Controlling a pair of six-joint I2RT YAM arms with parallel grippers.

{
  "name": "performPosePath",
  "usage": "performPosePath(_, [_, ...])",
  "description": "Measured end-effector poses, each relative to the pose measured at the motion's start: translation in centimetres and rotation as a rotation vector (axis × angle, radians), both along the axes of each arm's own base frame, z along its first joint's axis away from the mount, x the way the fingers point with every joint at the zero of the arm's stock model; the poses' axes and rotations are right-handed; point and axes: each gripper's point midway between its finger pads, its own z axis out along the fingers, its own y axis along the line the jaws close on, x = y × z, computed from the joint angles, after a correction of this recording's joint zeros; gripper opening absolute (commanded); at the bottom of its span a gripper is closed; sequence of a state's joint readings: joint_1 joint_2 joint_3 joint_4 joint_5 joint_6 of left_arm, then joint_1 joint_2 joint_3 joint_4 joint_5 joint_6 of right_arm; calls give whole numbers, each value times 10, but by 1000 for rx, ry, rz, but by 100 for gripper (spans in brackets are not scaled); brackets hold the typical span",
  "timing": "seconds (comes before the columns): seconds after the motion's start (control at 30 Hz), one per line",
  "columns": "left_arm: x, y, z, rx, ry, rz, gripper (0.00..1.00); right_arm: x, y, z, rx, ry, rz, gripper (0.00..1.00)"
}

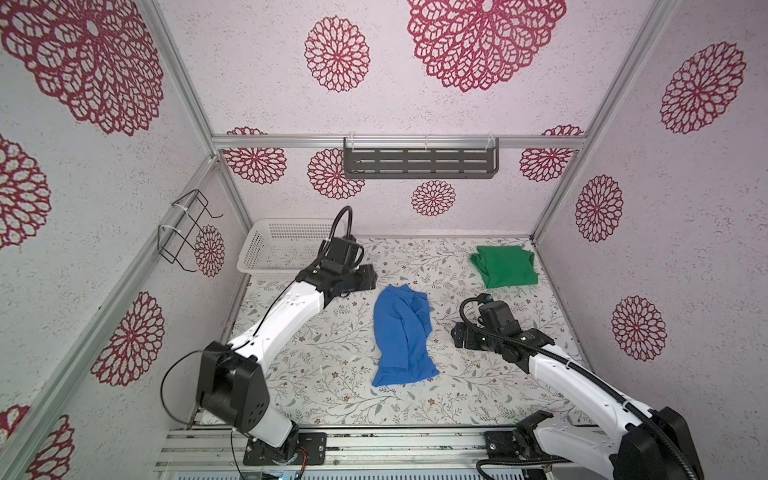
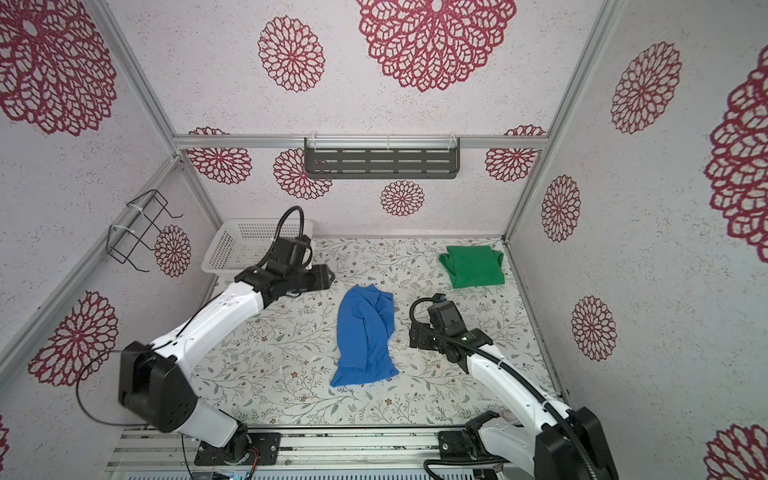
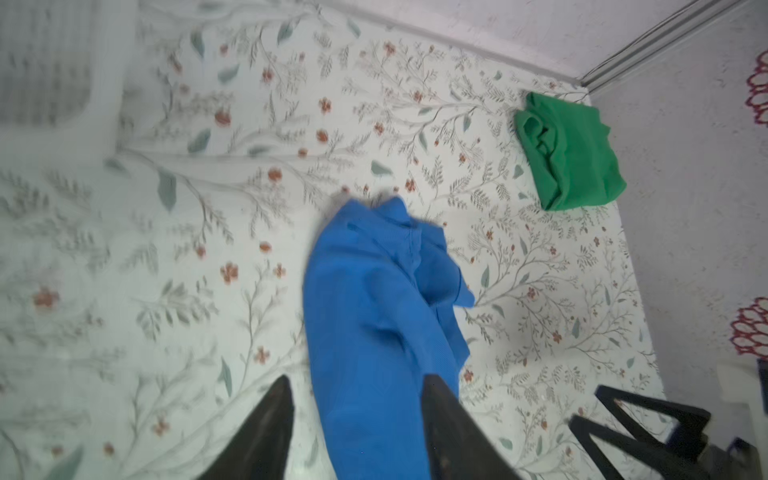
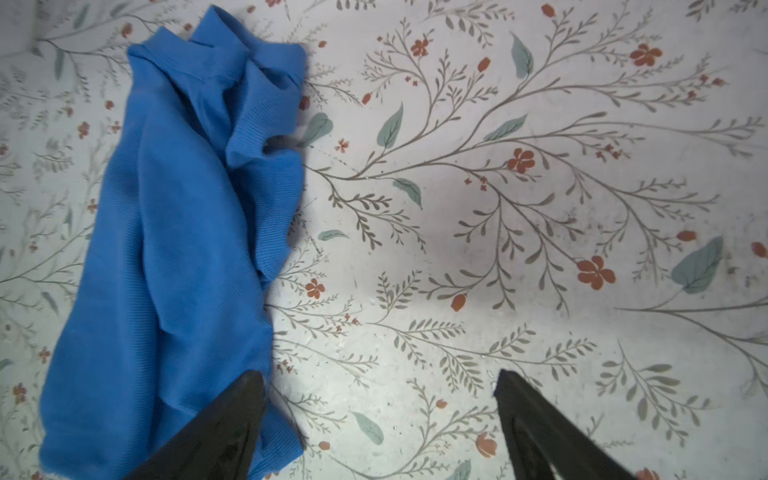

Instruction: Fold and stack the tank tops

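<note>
1. The blue tank top (image 1: 401, 332) is seen lying near the middle of the flowered table (image 1: 332, 374), bunched lengthwise into a long, narrow, wrinkled strip, with one end turned toward the back wall and the wider hem end toward the front rail
2. The green tank top (image 1: 505, 266) is found in the far right corner of the table, close to the right wall, folded into a compact, roughly square bundle; it is kept well apart from the blue one, and neither is laid on the other
3. The left gripper (image 1: 368, 277) is held above the table between the white basket (image 1: 249, 257) and the far end of the blue tank top, near the cloth but apart from it. In the blurred left wrist view its fingers (image 3: 270, 428) are shown parted, with nothing pinched between them, and the blue cloth is seen on the table beyond the gap
4. The right gripper (image 1: 459, 334) is held low, just beside the right edge of the blue tank top. In the right wrist view its fingers (image 4: 540, 428) are spread wide over bare table, and nothing is gripped; one fingertip is seen against the hem corner of the cloth, but whether it touches cannot be told
5. The basket is placed in the far left corner and is partly hidden by the left arm
6. A dark slotted shelf (image 1: 419, 164) is fixed to the back wall, and a black wire holder (image 1: 183, 232) to the left wall
</note>
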State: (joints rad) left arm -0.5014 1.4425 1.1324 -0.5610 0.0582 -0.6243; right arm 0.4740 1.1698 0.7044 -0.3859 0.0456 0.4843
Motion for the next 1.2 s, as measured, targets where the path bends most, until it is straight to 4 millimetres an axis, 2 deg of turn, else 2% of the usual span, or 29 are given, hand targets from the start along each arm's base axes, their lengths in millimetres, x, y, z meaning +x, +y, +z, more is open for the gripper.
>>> performPosePath(0.1, [-58, 0, -53, 19, 139, -9, 27, 16, 7, -1, -20, 9, 7, 89])
performPosePath(0.17, [-94, 1, -83, 37, 228, -16, 26, 28, 13, 1, -16, -1, 15, 89])
performPosePath(0.2, [-108, 1, -94, 43, 268, -19, 30, 33, 17, 1, -12, -8, 16, 89])
performPosePath(0.23, [-120, 1, -105, 45, 302, -17, 40, 37, 19, 1, -7, -10, 18, 89])
performPosePath(0.3, [-134, -2, -115, 29, 343, -6, 53, 44, 24, -2, -1, -8, 22, 88])
performPosePath(0.4, [-140, -18, -118, -29, 351, -6, 55, 49, 31, -7, 8, 6, 33, 86])
performPosePath(0.5, [-136, -38, -117, -94, 342, -17, 52, 50, 35, -12, 17, 22, 43, 86])
performPosePath(0.53, [-134, -44, -119, -110, 343, -20, 48, 50, 35, -12, 20, 24, 45, 86])
performPosePath(0.7, [-131, -58, -134, -116, 377, -30, 11, 50, 35, -11, 22, 23, 46, 85])
performPosePath(0.73, [-129, -60, -134, -113, 375, -35, 3, 49, 36, -11, 25, 24, 48, 85])
performPosePath(0.77, [-127, -61, -131, -107, 370, -41, 0, 48, 36, -12, 30, 25, 51, 85])
performPosePath(0.87, [-113, -66, -112, -96, 323, -54, 0, 45, 38, -13, 41, 34, 61, 85])
performPosePath(0.97, [-97, -62, -82, -95, 248, -58, 0, 46, 41, -14, 50, 32, 69, 83])
performPosePath(1.07, [-82, -35, -50, -87, 166, -8, 0, 54, 50, -19, 53, 45, 91, 82])
performPosePath(1.2, [-72, 15, -18, -64, 79, 96, 0, 75, 74, -31, 70, 51, 128, 71])
